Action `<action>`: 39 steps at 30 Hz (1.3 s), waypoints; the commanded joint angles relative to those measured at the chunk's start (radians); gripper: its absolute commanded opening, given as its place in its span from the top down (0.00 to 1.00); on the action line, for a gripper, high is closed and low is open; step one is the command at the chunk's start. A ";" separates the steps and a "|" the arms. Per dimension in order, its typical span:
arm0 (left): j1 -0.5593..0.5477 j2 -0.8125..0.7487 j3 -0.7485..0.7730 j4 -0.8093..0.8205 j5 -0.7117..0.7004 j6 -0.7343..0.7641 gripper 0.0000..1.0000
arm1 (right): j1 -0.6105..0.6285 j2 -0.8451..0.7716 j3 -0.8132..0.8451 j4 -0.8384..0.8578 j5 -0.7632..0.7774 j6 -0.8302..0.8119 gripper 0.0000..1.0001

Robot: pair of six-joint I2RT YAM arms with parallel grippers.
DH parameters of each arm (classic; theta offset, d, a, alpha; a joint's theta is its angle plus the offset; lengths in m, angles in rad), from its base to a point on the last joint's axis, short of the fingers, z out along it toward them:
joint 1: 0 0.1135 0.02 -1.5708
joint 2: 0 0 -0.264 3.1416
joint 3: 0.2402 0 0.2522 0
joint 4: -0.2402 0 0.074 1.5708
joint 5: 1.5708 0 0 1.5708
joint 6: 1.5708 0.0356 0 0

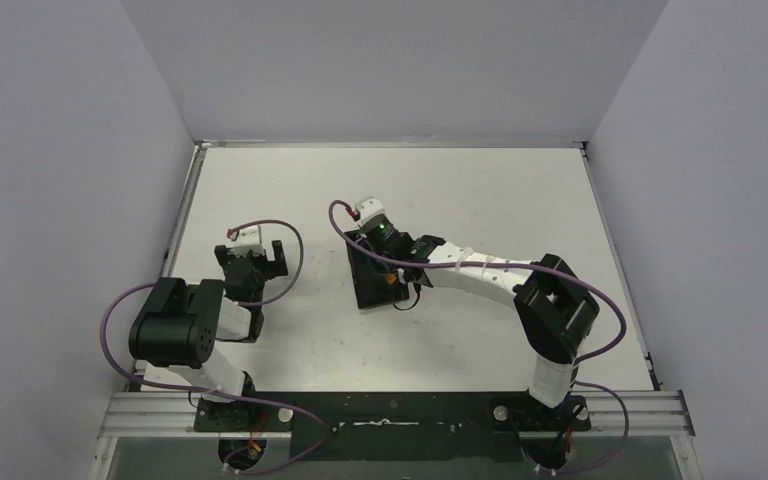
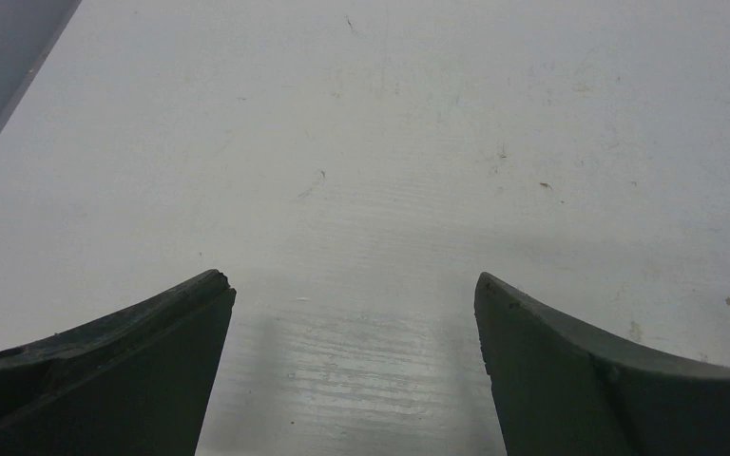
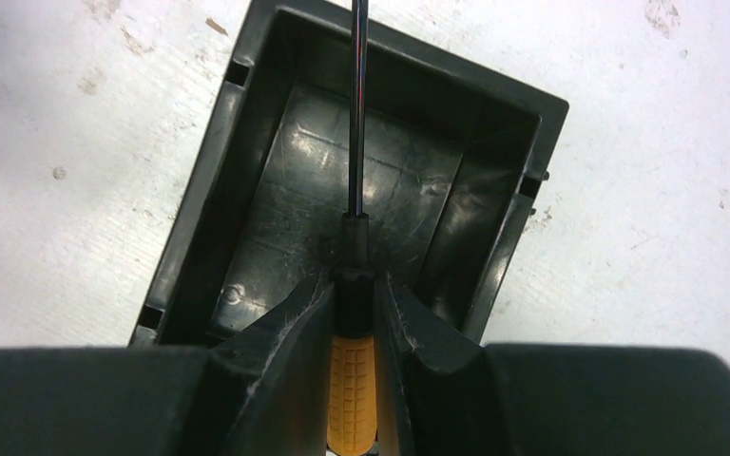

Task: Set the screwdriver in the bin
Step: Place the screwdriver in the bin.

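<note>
Seen from above, a white worktop [image 1: 480,190] is enclosed by pale walls, with two black-and-white robot arms mounted at its near edge; purple cables loop along both arms.

Toward the left edge, about midway between the near and far edges, the left claw [image 1: 255,258] sits low over the worktop; in the left wrist view this claw [image 2: 354,285] is spread wide, its two dark fingers [image 2: 133,370] far apart; nothing lies between them, only the scuffed white worktop [image 2: 390,142].

Near the centre of the worktop lies the bin [image 1: 365,290], a small black open-top tray with low walls, turned at a slight angle to the worktop edges; the right arm reaches in from the near right corner, and the right claw [image 1: 390,272] hangs directly over the bin; a small green light [image 1: 382,228] glows on its wrist.

In the right wrist view the right claw [image 3: 354,285] is nearly closed, its two fingers [image 3: 280,342] pinching the screwdriver [image 3: 354,247] at the black collar, where the ridged orange handle meets the shaft; the handle runs back between the fingers; the thin dark shaft points out over the inside of the bin [image 3: 257,180] and crosses its far wall; whether the screwdriver [image 1: 391,281] touches the glossy floor of the bin cannot be told.
</note>
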 commanded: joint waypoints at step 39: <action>-0.002 -0.001 0.023 0.053 0.008 0.007 0.03 | 0.044 -0.030 0.137 -0.038 -0.003 -0.030 0.00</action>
